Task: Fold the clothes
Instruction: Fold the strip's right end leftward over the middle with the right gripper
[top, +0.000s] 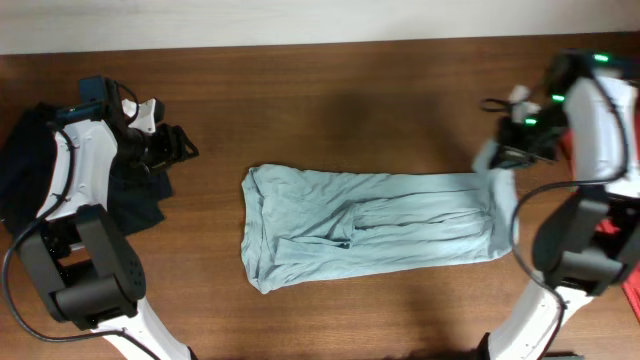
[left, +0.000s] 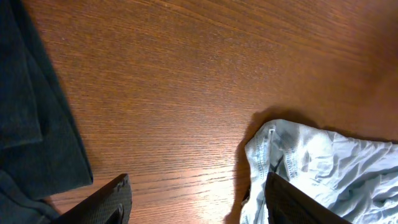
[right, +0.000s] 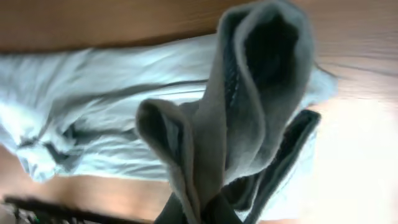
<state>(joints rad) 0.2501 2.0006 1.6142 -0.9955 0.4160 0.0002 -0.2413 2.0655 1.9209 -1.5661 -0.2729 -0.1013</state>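
A pale grey-blue T-shirt (top: 370, 228) lies as a long narrow band across the middle of the table. Its right end is lifted off the wood, with my right gripper (top: 497, 158) shut on it. In the right wrist view the gathered fabric (right: 249, 106) hangs in thick folds from the pinch (right: 208, 210), and the fingers are mostly hidden by cloth. My left gripper (top: 183, 149) is open over bare wood, left of the shirt's left end (left: 323, 168). Nothing is between its fingers (left: 109, 202). A navy garment (top: 40, 170) lies crumpled at the far left.
A bit of red cloth (top: 631, 290) shows at the right edge behind the right arm. The brown wooden table (top: 350, 80) reaches back to a pale wall strip. In the left wrist view the navy garment (left: 31, 124) fills the left side.
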